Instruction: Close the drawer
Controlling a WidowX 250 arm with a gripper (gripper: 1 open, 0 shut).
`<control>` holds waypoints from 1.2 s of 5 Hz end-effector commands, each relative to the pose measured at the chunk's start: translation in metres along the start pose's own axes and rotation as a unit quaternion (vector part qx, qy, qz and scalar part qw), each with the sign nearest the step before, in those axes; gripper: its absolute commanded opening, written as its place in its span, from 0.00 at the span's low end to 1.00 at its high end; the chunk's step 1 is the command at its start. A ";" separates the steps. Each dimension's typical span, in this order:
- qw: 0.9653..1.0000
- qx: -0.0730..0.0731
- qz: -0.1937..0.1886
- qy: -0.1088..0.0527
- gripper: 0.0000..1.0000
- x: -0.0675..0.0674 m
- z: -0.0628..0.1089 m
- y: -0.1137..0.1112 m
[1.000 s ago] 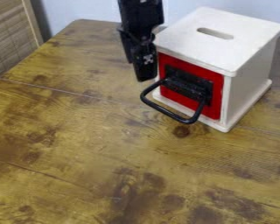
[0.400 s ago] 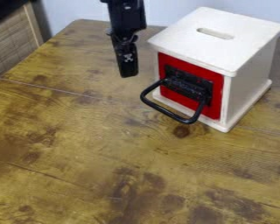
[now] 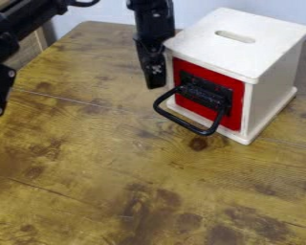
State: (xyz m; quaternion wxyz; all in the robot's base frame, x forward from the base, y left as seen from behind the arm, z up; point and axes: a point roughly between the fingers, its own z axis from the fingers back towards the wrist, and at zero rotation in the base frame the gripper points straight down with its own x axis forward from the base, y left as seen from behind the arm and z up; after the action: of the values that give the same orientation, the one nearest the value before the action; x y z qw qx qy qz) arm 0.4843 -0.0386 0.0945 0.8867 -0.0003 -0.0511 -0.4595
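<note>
The drawer (image 3: 208,92) is red-fronted with a black centre panel and sits in a pale wooden box (image 3: 255,50) with a slot in its top. Its black loop handle (image 3: 186,117) hangs out and down towards the table. The red front looks close to flush with the box; how far out it stands I cannot tell. My black gripper (image 3: 155,80) points down just left of the drawer front, above the handle and apart from it. It looks closed and holds nothing.
The box stands at the back right of a worn wooden table (image 3: 104,172). Dark arm parts (image 3: 18,33) reach across the top left corner. A white wall runs behind the table's far edge.
The gripper swung left, then came back right and a little lower beside the drawer front. Dark arm parts have come into view at the top left. The drawer has not moved.
</note>
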 end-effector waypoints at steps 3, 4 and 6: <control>0.998 -0.002 0.017 -0.057 1.00 0.005 0.080 -0.019; 0.999 0.013 0.016 -0.033 1.00 0.000 0.085 -0.019; 0.997 0.049 0.027 -0.050 1.00 0.001 0.083 -0.047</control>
State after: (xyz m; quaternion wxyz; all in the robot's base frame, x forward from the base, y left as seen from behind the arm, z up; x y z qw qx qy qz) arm 0.4463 -0.0611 0.1237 0.9024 0.0013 -0.0577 -0.4270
